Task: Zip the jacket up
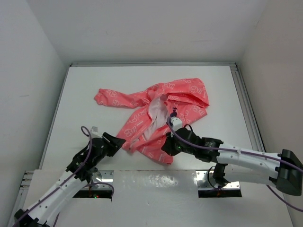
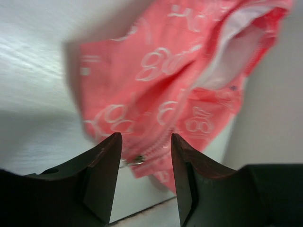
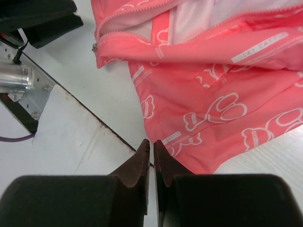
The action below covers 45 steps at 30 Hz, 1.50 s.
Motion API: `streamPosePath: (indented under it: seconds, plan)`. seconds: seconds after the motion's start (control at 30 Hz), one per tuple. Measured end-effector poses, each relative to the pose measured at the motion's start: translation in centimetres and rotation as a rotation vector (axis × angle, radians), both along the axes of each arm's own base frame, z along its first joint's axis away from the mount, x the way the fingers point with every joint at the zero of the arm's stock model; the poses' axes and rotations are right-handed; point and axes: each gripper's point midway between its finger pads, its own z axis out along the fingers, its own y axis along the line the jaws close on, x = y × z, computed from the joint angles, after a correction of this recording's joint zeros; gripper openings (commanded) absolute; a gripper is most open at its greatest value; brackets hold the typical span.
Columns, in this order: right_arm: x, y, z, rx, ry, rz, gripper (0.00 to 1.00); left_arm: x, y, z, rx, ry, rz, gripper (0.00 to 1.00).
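Note:
The coral-pink jacket [image 1: 161, 109] lies open on the white table, with its white lining showing and its hood at the back right. My left gripper [image 1: 116, 142] is open at the jacket's near left hem. In the left wrist view [image 2: 144, 137] the metal zipper slider [image 2: 137, 160] sits between the jaws, beyond the tips, on the pink fabric [image 2: 165, 71]. My right gripper [image 1: 166, 146] is shut and empty, with its tips [image 3: 151, 142] at the near hem of the jacket [image 3: 213, 85]. The zipper's bottom end [image 3: 94, 46] also shows there, joined at the slider.
The table's front seam [image 3: 94, 120] runs under the right gripper. Metal base plates [image 1: 102, 177] sit at the near edge. A rail [image 1: 246, 109] lines the right side, and white walls enclose the table. The left arm's dark fingers [image 3: 42, 19] are close to the hem.

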Motion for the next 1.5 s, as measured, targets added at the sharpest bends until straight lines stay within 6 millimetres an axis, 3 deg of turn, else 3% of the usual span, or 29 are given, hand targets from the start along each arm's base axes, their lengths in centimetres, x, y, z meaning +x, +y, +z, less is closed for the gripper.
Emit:
streamPosePath:
  seconds: [0.07,0.13,0.17,0.27,0.37,0.4,0.43,0.5,0.63,0.77,1.0,1.1,1.17,1.33,1.5]
  plan:
    - [0.3,0.1,0.4,-0.008,-0.025,0.008,0.04,-0.3,1.1,-0.5,0.092,0.032,0.01,0.44]
    - [0.8,0.9,0.9,-0.024,-0.042,0.03,0.0,0.4,2.1,1.3,0.173,0.006,0.027,0.44]
    - [1.1,1.7,1.2,-0.039,-0.046,0.047,0.0,1.0,2.4,3.1,0.199,-0.029,0.035,0.44]
    - [2.5,5.4,2.0,-0.055,-0.056,0.11,0.0,3.7,2.7,11.7,0.206,-0.243,0.083,0.44]
    - [3.7,9.2,2.1,-0.076,-0.067,0.193,0.11,5.0,3.6,18.9,0.208,-0.426,0.148,0.44]
    - [4.1,10.7,2.0,-0.087,-0.065,0.23,0.24,5.3,4.0,20.8,0.217,-0.472,0.168,0.43]
    - [4.5,12.2,1.9,-0.091,-0.069,0.267,0.33,5.4,4.2,22.3,0.221,-0.508,0.18,0.43]
    - [5.1,14.7,1.4,-0.104,-0.078,0.344,0.39,5.5,4.8,25.5,0.229,-0.596,0.203,0.42]
    - [6.4,19.0,-0.9,-0.142,-0.099,0.481,0.44,4.8,5.5,30.2,0.209,-0.747,0.229,0.4]
    - [7.2,21.4,-4.3,-0.186,-0.093,0.56,0.44,3.5,6.2,34.1,0.184,-0.859,0.239,0.4]
    - [7.2,21.6,-9.3,-0.263,-0.039,0.607,0.46,0.3,7.9,39.1,0.133,-1.008,0.272,0.4]
    - [7.4,21.7,-9.5,-0.271,-0.051,0.607,0.46,-0.9,8.7,41.3,0.12,-1.057,0.285,0.41]
    - [7.6,21.5,-9.7,-0.293,-0.066,0.603,0.38,-1.6,9.1,42.3,0.11,-1.081,0.296,0.41]
    - [8.0,21.7,-10.1,-0.395,-0.217,0.581,0.26,-1.6,9.2,42.1,0.116,-1.08,0.295,0.41]
    - [7.1,22.7,-9.8,-0.473,-0.397,0.535,0.22,-1.3,9.0,41.3,0.134,-1.054,0.288,0.41]
